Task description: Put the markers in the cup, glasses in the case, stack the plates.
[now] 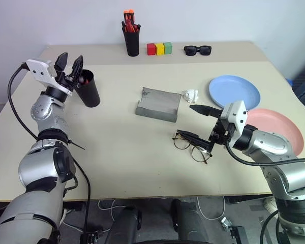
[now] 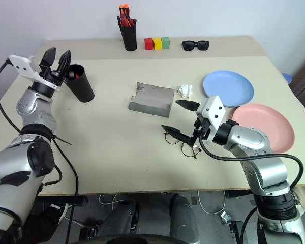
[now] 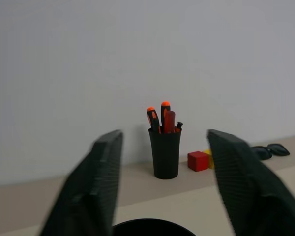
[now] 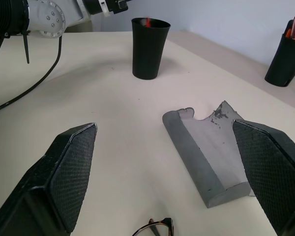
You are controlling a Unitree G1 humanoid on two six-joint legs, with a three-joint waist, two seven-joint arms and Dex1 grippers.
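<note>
Left hand: the left hand [image 1: 69, 62] hangs over the mouth of the cup [image 1: 89, 90], its two black fingers spread apart with nothing between them.
Cup: a wide black tapered cup standing upright on the tabletop [image 1: 117, 152], directly beneath the left hand's fingertips; its rim shows at the base of the left wrist view.
Markers: a bit of red [image 1: 84, 80] shows inside the cup's mouth, just below the left hand; which marker it is cannot be told, and no white one can be made out.
Right hand: the right hand [image 1: 194, 122] is low over the tabletop, its fingers spread wide and grasping nothing.
Glasses: the thin wire-rimmed glasses [image 1: 192, 147] lie on the tabletop, directly under the right hand's lower finger; whether that finger touches them cannot be told.
Case: the grey case [image 4: 206, 155] lies open just ahead of the right hand's fingertips, between that hand and the cup.
Plates: the light blue plate [image 1: 234, 91] lies just beyond the right hand's wrist, and the pink plate [image 1: 279, 128] lies behind that wrist, partly covered by the arm; the two lie side by side, not stacked.
Far edge: well beyond both hands stand a narrower black pen pot [image 1: 131, 39] with red-orange pens, three coloured blocks [image 1: 159, 49] and black sunglasses [image 1: 197, 50].
Small item: a crumpled white scrap [image 1: 190, 94] lies just past the right hand's upper finger, between the case and the blue plate.
</note>
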